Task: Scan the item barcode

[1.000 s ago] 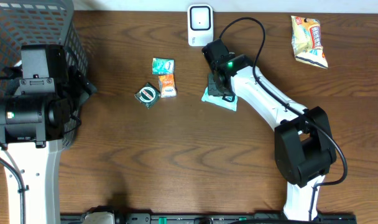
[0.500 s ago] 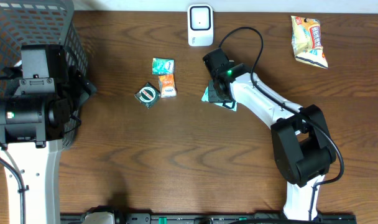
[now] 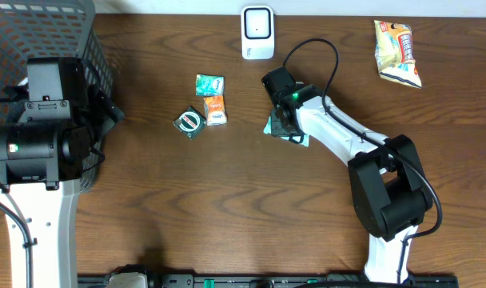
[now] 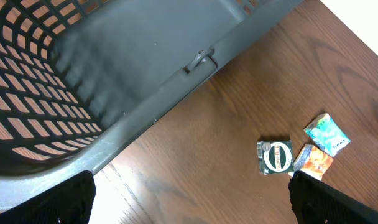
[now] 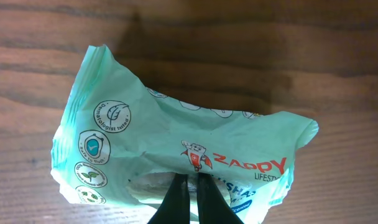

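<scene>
Gripping the packet ahead of the scan

Pinches a fold at the edge of the mint-green packet (image 5: 176, 137) in the closed jaws of the right gripper (image 5: 190, 198). Lies low over the table (image 3: 227, 200), resting or barely raised, cannot tell which; near the white scanner (image 3: 257, 32), not touching. Reads as the pick-up step, scan not yet done. Next: lifting, finding the barcode (none visible on this face), turning it to the scanner. Looks soft, crinkled, glossy; red "ZAPPY" logo, round icons. Leaves the left gripper (image 4: 192, 202) wide open beside the basket (image 4: 114, 74).
</scene>
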